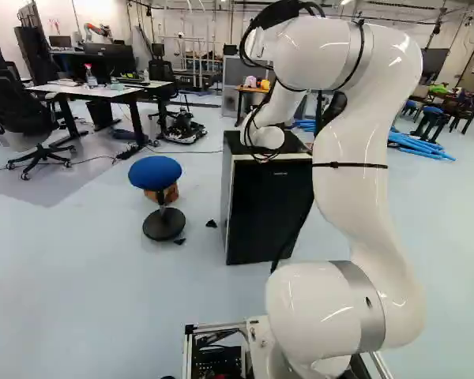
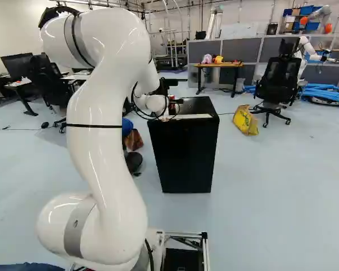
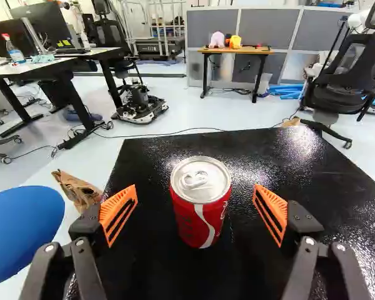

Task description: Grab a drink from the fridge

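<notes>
With twelve o'clock straight ahead, the gripper (image 3: 195,186) is released, its orange-padded fingers (image 3: 112,203) wide at nine and three o'clock of the red soda can (image 3: 201,215), neither touching it. The can stands upright on the black mini fridge (image 2: 183,152), whose front looks closed. I judge this to be lining up for a grasp, though one moment cannot rule out a fresh release; if it is a grasp, the next move calls for closing evenly, then lifting straight up. Only the wrist view shows the can clearly; in the left base view the arm (image 1: 351,158) hides it. That view shows the blue stool (image 1: 155,172) whole at nine o'clock of the fridge, while the right base view alone shows the yellow bag (image 2: 246,119) at two o'clock.
</notes>
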